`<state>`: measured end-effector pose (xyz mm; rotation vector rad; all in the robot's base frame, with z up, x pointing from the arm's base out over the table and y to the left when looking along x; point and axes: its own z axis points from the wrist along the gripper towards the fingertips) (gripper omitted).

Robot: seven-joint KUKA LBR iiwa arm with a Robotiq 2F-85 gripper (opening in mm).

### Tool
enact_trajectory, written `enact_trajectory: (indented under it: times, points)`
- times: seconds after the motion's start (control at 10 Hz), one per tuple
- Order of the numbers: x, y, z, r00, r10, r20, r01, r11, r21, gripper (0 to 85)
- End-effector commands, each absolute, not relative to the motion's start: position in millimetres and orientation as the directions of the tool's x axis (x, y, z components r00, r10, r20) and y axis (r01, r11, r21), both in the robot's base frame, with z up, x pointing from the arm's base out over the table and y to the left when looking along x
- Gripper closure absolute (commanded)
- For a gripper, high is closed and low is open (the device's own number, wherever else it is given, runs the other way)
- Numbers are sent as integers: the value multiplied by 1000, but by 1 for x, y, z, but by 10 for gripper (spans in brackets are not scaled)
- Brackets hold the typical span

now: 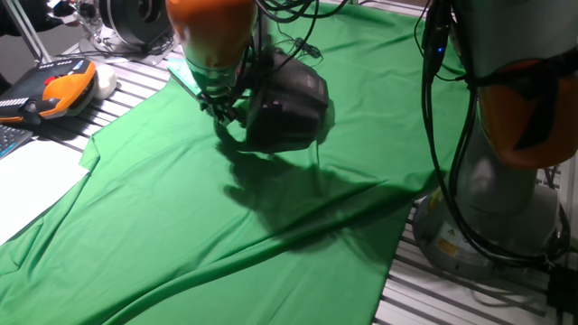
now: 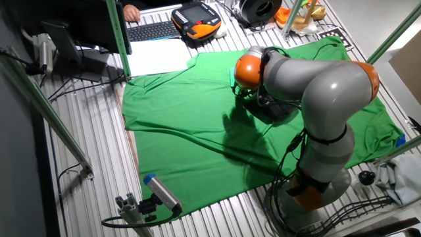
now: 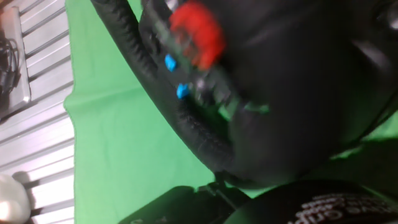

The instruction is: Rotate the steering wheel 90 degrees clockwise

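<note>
The black steering wheel (image 1: pixel 284 104) rests with its bulky black base on the green cloth (image 1: pixel 226 235), partly hidden behind my arm in the other fixed view (image 2: pixel 275 110). In the hand view its padded rim (image 3: pixel 155 81) runs diagonally, and the hub shows a blurred red button (image 3: pixel 196 31) and small blue ones. My gripper (image 1: pixel 223 110) is at the wheel's left side, under the orange wrist. In the hand view the rim runs down into the gap between the dark fingers (image 3: pixel 174 205), and the gripper (image 3: pixel 230 186) is partly open around it.
An orange-and-black teach pendant (image 1: pixel 54 90) and a white mouse (image 1: pixel 106 81) lie left of the cloth, with a white sheet (image 1: pixel 27 181) nearby. A black-and-silver ring device (image 1: pixel 135 18) stands at the back. The arm's base (image 1: pixel 506 208) and cables are at the right.
</note>
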<state>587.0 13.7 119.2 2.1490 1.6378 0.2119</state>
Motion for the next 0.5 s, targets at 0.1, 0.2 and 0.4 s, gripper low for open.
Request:
enact_trajectory:
  times: [0.1,0.2,0.4]
  points:
    - [587,14,119,294,946,-134,880,-213,424,170]
    - [587,15,120,295,946,-133,879,-214,425,170]
    - [589,24,130,299,943,-146,886,-218,409,340]
